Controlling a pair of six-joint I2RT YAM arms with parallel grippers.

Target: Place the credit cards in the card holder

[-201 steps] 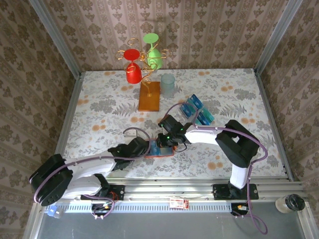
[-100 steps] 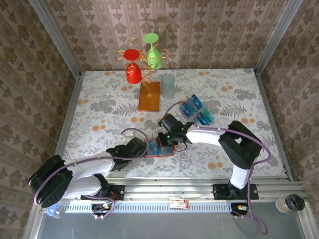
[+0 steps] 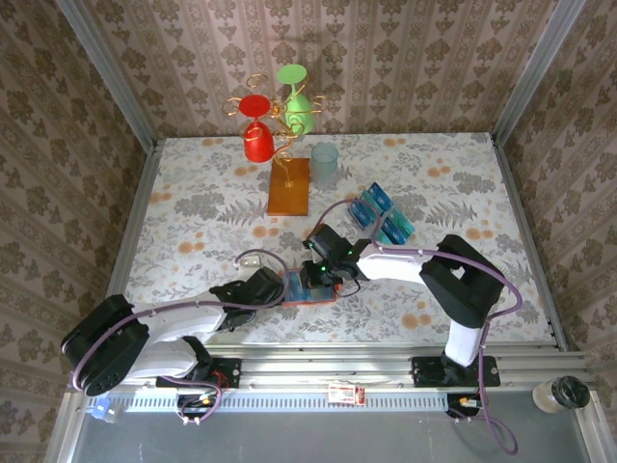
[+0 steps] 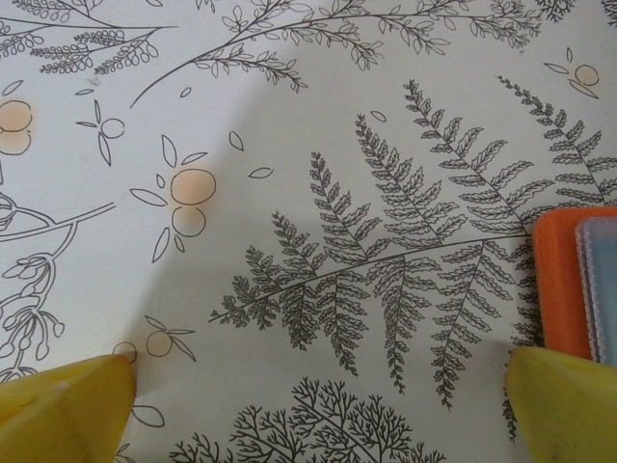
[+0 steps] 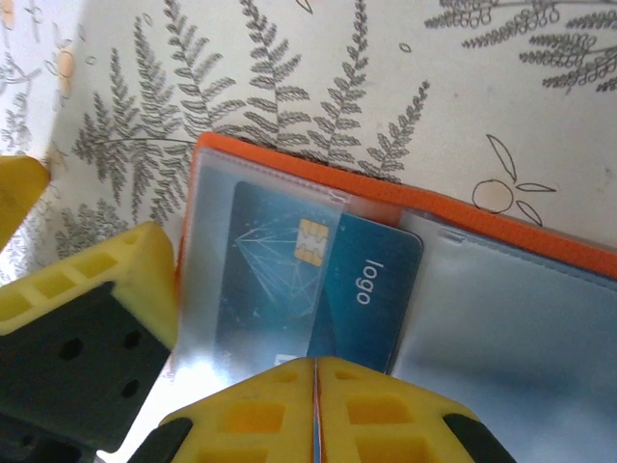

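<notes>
The orange card holder (image 5: pixel 405 207) lies open on the table, clear sleeves up; its corner shows at the right edge of the left wrist view (image 4: pixel 559 280) and it sits front-centre in the top view (image 3: pixel 310 300). A blue credit card (image 5: pixel 371 289) marked "logo" sits halfway in the left sleeve. My right gripper (image 5: pixel 315 371) is shut, its tips at that card's near edge (image 3: pixel 314 278). My left gripper (image 4: pixel 318 415) is open wide just left of the holder (image 3: pixel 281 286), one finger (image 5: pixel 92 309) beside its edge. More credit cards (image 3: pixel 382 214) lie piled farther back on the right.
A gold wire stand on an orange-brown base (image 3: pixel 288 186) carries a red cup (image 3: pixel 256 141) and a green cup (image 3: pixel 297 106) at the back. A pale translucent glass (image 3: pixel 325 166) stands next to it. Metal rails (image 3: pixel 135 212) edge the table.
My left gripper has drawn back a little to the left, uncovering the holder's left part. The right gripper stays shut at the card.
</notes>
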